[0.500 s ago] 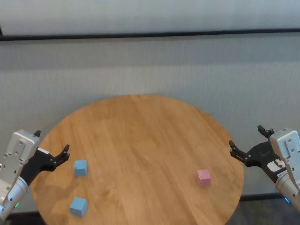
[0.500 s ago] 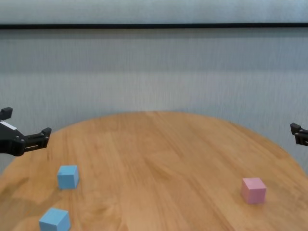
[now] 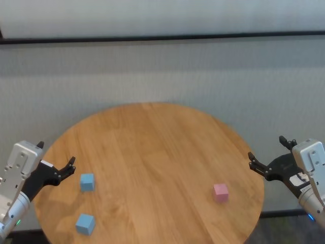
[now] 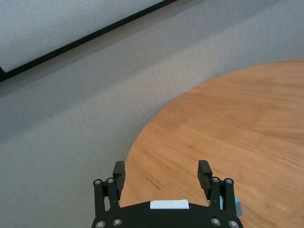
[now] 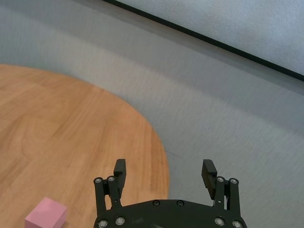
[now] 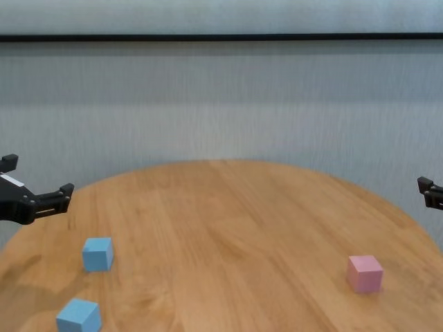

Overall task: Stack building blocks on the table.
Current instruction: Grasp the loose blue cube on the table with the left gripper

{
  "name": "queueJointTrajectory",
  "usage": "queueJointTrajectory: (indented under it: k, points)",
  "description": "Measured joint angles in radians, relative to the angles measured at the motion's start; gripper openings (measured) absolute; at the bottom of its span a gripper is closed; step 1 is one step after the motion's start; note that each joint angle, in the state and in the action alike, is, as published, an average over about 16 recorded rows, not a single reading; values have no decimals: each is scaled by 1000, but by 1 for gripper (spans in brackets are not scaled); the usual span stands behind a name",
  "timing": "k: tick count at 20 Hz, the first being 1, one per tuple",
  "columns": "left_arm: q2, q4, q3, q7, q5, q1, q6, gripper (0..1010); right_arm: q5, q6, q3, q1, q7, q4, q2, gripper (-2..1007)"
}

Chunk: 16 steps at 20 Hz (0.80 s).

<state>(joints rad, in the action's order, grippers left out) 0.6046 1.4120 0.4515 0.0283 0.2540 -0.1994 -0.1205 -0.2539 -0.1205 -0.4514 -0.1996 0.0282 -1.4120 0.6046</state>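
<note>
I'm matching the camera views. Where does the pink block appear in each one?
Head: pink block on the table, right side near the edge.
Chest: lower right.
Left wrist: not in it.
Right wrist: bottom corner, beside the right gripper.
Shared landmark: the table's curved edge.

Both arms end in matte black grippers: the left gripper (image 3: pixel 56 170) and the right gripper (image 3: pixel 267 152), each with two slim black fingers (image 4: pixel 204 172) with squared tips. Silver screws dot the black palm plates. Behind each sits a boxy light-grey wrist housing with small dark holes; a white label marks the left palm.
</note>
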Motion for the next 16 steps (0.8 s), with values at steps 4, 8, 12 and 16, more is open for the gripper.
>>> queueJointTrajectory:
  k: [4,8,12,16]
  points:
    - [0,0,0,0,0,0,0,1000,0,0,0,0,0,0,0,1004]
    - [0,0,0,0,0,0,0,1000,0,0,0,0,0,0,0,1005]
    - [0,0,0,0,0,0,0,1000,0,0,0,0,0,0,0,1005]
    - [0,0,0,0,0,0,0,1000,0,0,0,0,0,0,0,1005]
